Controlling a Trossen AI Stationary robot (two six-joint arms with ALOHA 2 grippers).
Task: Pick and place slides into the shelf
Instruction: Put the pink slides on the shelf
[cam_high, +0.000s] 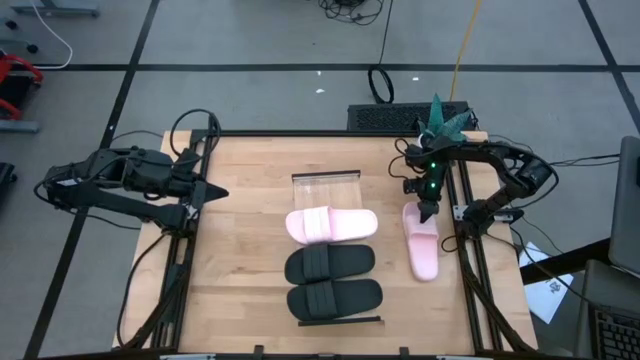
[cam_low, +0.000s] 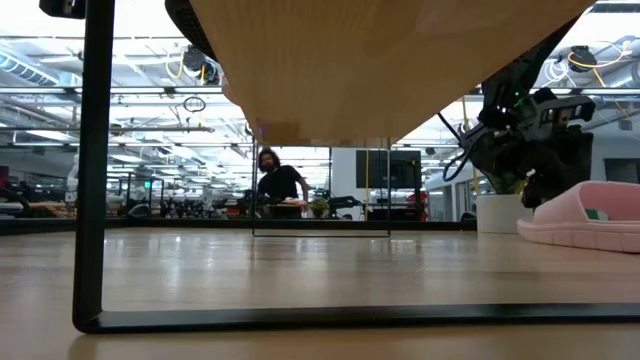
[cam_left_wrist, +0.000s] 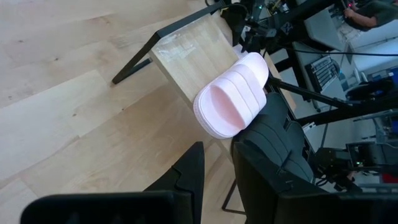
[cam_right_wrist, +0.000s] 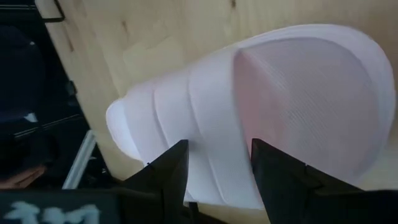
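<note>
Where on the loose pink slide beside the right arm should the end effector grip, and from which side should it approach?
Grip the wide strap of the loose pink slide, coming down from above. The slide lies flat, sole down, on the table, so the raised strap is the only part the fingers can straddle. The right end effector hovers open over that end.

pink slides: pale pink, ribbed straps; one (cam_high: 331, 225) at frame centre, one (cam_high: 422, 243) right of centre
black slides: matte black; upper (cam_high: 329, 263) and lower (cam_high: 334, 297), below centre
shelf (cam_high: 326, 188): light wood planks, thin dark frame
bench (cam_high: 240, 250): pale wood grain
right tool (cam_high: 427, 215): dark, green light above it
left tool (cam_high: 216, 192): dark
</note>
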